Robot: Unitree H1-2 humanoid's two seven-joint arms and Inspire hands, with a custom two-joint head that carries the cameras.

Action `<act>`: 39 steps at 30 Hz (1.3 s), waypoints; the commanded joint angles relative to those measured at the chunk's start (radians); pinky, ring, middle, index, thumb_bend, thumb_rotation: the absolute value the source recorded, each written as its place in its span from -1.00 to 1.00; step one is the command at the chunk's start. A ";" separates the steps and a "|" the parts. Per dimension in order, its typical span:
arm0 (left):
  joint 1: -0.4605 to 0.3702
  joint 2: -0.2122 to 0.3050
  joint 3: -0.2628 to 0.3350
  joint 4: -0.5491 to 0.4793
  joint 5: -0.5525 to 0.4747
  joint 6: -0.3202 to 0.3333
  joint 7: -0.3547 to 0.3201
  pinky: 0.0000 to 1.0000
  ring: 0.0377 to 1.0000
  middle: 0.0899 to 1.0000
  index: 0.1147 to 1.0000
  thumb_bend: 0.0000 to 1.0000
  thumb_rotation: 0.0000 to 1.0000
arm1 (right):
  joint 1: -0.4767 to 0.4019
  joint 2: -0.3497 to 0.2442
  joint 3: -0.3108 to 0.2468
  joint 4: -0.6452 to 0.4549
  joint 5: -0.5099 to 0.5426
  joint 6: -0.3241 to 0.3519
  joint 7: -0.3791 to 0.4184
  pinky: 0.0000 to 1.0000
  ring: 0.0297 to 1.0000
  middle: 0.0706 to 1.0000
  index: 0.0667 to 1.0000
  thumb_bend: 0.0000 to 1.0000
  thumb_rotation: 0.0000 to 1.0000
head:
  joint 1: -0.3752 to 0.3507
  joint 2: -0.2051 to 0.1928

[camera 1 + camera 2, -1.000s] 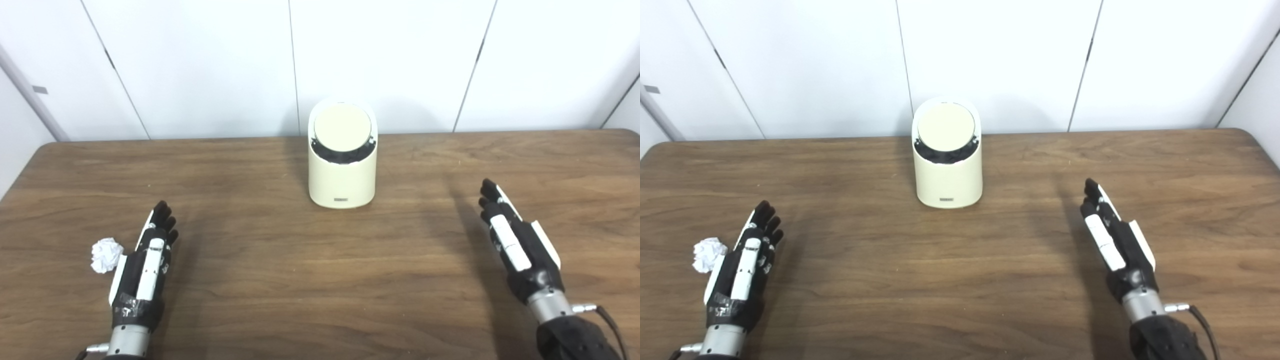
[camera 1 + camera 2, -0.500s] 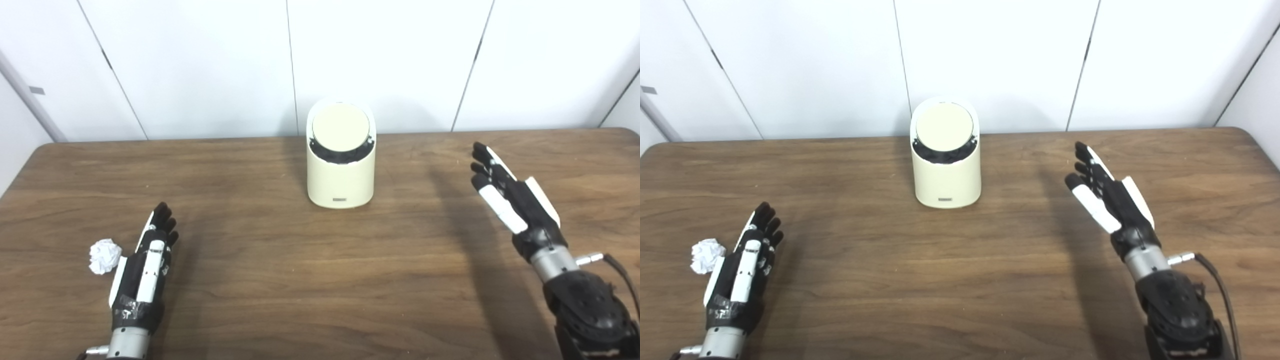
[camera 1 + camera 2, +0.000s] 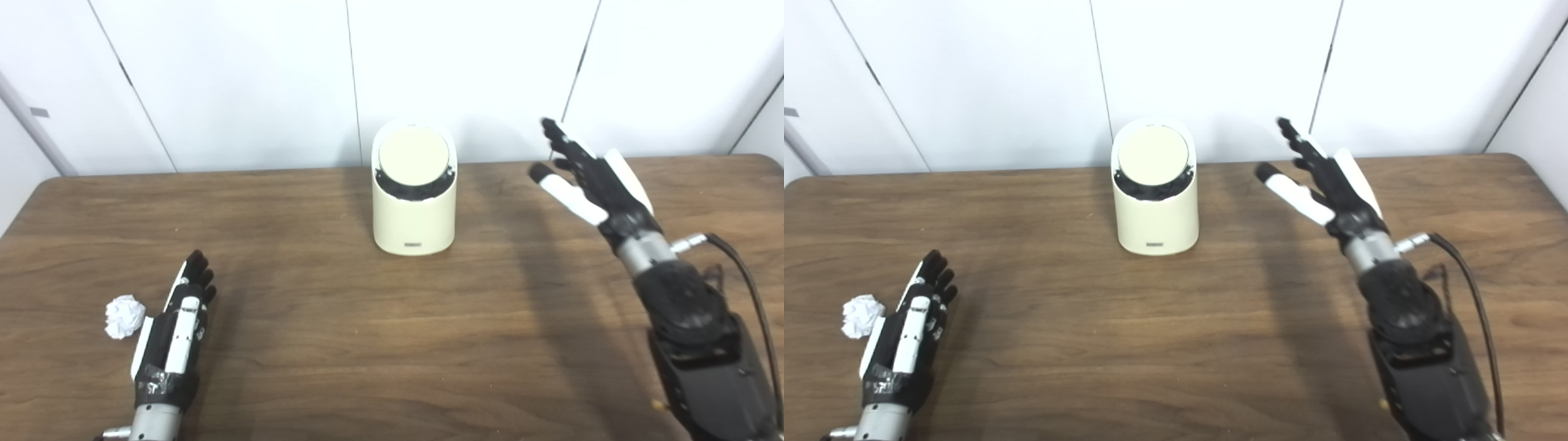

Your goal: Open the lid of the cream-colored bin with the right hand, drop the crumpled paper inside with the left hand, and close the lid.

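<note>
Presently, step: lid-opening approach, lid (image 3: 413, 155) shut.
Right hand (image 3: 597, 180): raised right of centre, fingers spread, clear of bin (image 3: 414, 211).
Left hand (image 3: 174, 331): lower left, flat, spread, empty.
Crumpled paper (image 3: 124, 316): just beside it.
Next: reach leftward onto lid.

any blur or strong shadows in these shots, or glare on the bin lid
Left eye view: the raised right hand looks slightly soft at the fingertips, and a broad, soft-edged shadow lies on the table below it; the bin and crumpled paper are sharp. Right eye view: the lid is evenly lit with no glare, and the left hand casts a faint shadow to its right.
</note>
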 commanded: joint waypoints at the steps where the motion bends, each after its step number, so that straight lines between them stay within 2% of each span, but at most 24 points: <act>1: 0.026 -0.026 -0.019 0.025 0.008 -0.013 0.005 1.00 1.00 1.00 1.00 -0.55 0.56 | -0.069 -0.001 0.010 -0.021 -0.030 0.018 0.009 0.72 0.83 0.87 0.85 0.54 0.63 | 0.001 0.000; 5: 0.027 -0.031 -0.019 0.020 -0.005 -0.008 0.004 1.00 1.00 1.00 1.00 -0.57 0.51 | -0.124 0.005 0.042 -0.014 -0.069 0.056 0.036 0.75 0.88 0.92 0.88 0.55 0.62 | 0.002 0.001; 16: 0.027 -0.036 -0.021 0.021 0.013 -0.011 0.013 1.00 1.00 1.00 0.97 -0.57 0.57 | -0.261 0.025 0.092 0.070 -0.154 0.057 0.127 0.73 0.89 0.94 0.91 0.45 0.53 | 0.003 0.001; 22: 0.025 -0.037 -0.023 0.029 0.015 -0.022 0.014 1.00 1.00 1.00 0.97 -0.56 0.56 | -0.317 0.030 0.124 0.161 -0.168 0.005 0.117 0.76 0.90 0.93 0.89 0.56 0.46 | 0.004 0.000; 27: 0.031 -0.036 -0.025 0.020 0.020 -0.016 0.012 1.00 1.00 1.00 0.96 -0.55 0.58 | -0.345 0.051 0.145 0.187 -0.186 0.029 0.121 0.86 0.94 0.95 0.90 0.55 0.41 | 0.005 0.001; 31: 0.032 -0.039 -0.024 0.017 0.026 -0.016 0.017 1.00 1.00 1.00 0.94 -0.52 0.60 | -0.376 0.059 0.164 0.225 -0.214 0.038 0.123 0.84 0.94 0.96 0.92 0.55 0.46 | 0.006 0.001; 34: 0.032 -0.039 -0.024 0.016 0.020 -0.014 0.013 1.00 1.00 1.00 0.95 -0.53 0.61 | -0.399 0.060 0.181 0.264 -0.238 0.024 0.116 0.76 0.90 0.93 0.92 0.57 0.52 | 0.006 0.001; 39: 0.034 -0.038 -0.024 0.015 0.035 -0.011 0.020 1.00 1.00 0.99 0.94 -0.51 0.63 | -0.433 0.079 0.190 0.352 -0.249 -0.003 0.092 0.77 0.89 0.91 0.90 0.59 0.53 | 0.008 0.002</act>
